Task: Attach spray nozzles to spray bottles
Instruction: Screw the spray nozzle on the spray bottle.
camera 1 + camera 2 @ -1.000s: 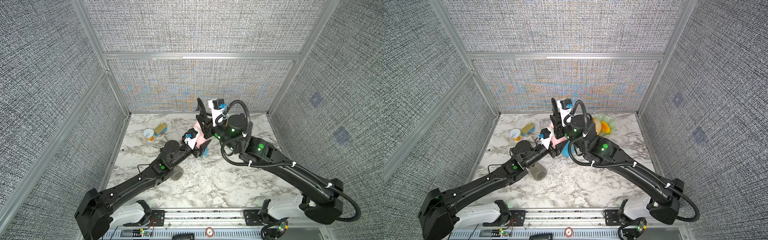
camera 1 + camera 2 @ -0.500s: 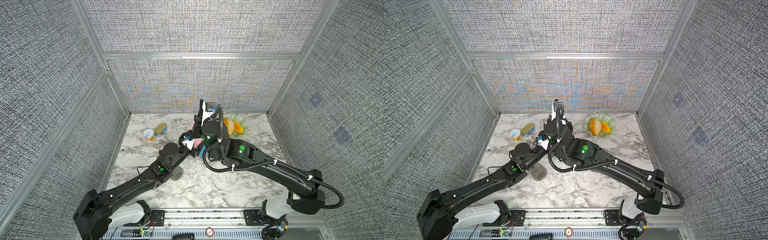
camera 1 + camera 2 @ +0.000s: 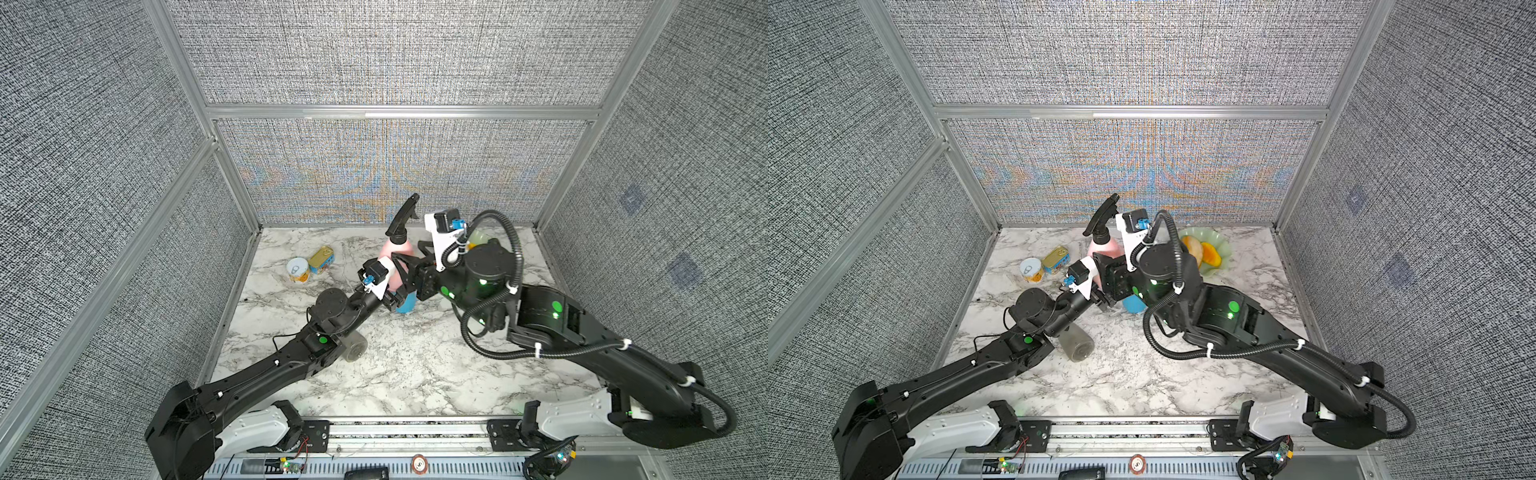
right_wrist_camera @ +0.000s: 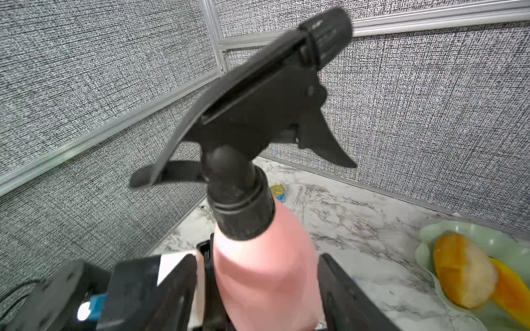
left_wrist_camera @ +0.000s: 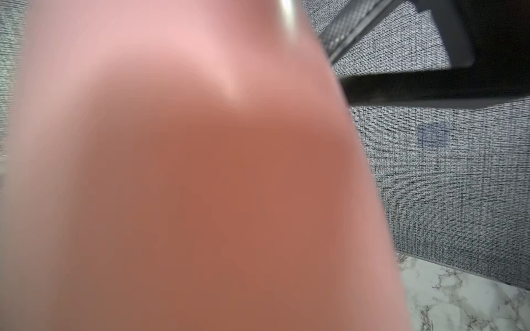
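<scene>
Marble table [image 3: 415, 374], grey fabric walls on three sides. The left arm [image 3: 266, 374] and right arm [image 3: 582, 345] meet over the middle, and their bulk hides the base of the pink bottle [image 3: 399, 248] in both top views. A grey bottle [image 3: 1075, 343] lies on its side, partly under the left arm. A blue bottle [image 3: 1133, 306] sits just below the grippers with only its lower end showing. The green dish [image 3: 1223, 249] of orange fruit [image 3: 1208, 253] at back right is nearly whole in a top view. In a top view [image 3: 478, 239] it is only a sliver behind the right wrist. A round can [image 3: 298, 270] and a flat can [image 3: 322, 259] sit side by side at back left, well apart from the pink bottle. The left wrist view is almost all blurred pink and shows a black gripper finger at upper right. The right wrist view is sharp: the black nozzle [image 4: 258, 100] has its collar seated on the neck, trigger toward the dish, bottle upright. I cannot tell how tightly it is screwed on. The left gripper [image 3: 394, 289] clamps the bottle's lower body. The right gripper [image 4: 262, 286] straddles the bottle with its jaws spread, a gap showing on one side, gripping nothing.
</scene>
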{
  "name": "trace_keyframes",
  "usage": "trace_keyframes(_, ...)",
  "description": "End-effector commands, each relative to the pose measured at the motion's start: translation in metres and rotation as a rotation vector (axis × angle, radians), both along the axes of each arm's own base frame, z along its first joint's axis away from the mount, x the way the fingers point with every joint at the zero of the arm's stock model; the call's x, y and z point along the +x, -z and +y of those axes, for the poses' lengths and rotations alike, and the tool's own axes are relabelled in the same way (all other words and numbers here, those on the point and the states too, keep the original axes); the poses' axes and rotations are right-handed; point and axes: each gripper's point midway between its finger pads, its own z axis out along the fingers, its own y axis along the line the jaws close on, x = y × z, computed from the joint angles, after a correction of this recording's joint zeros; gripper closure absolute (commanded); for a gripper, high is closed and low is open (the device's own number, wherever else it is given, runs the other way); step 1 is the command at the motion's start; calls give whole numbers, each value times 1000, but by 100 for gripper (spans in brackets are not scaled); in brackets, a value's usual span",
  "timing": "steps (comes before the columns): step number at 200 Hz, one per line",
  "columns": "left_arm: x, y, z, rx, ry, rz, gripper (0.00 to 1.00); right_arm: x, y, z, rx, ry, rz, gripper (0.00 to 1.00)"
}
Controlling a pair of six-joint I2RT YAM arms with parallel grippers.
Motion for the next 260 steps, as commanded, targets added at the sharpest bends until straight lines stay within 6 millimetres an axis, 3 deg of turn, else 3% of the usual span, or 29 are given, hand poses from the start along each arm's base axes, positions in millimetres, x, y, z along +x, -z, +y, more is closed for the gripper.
trace_keyframes(1,-8,-9,-5,-21,57,-24,56,-14,9,-15,-54,-53,9,31)
trace_keyframes(22,-14,-7,-12,-9,113,-19,56,-25,0,-31,-59,-118,-45,30)
trace_keyframes(78,-45,-6,-31,1,340,10,56,-36,-20,-53,-70,-435,-237,8)
trace_keyframes(112,-57,-1,-41,16,450,46,56,-41,-36,-46,-49,-616,-270,5)
trace_keyframes(142,-62,-1,-44,12,490,61,56,-30,-40,-34,-34,-682,-248,5)
trace_keyframes(158,-65,0,-47,21,519,68,56,-31,-41,-26,-14,-741,-234,8)
trace_keyframes(211,-63,0,-48,20,512,75,57,-35,-33,-14,27,-833,-186,45)
trace_keyframes(244,-62,0,-48,22,504,75,57,-31,-25,-13,25,-826,-160,54)
trace_keyframes(260,-61,-1,-48,22,503,74,57,-30,-24,-12,28,-817,-151,64)
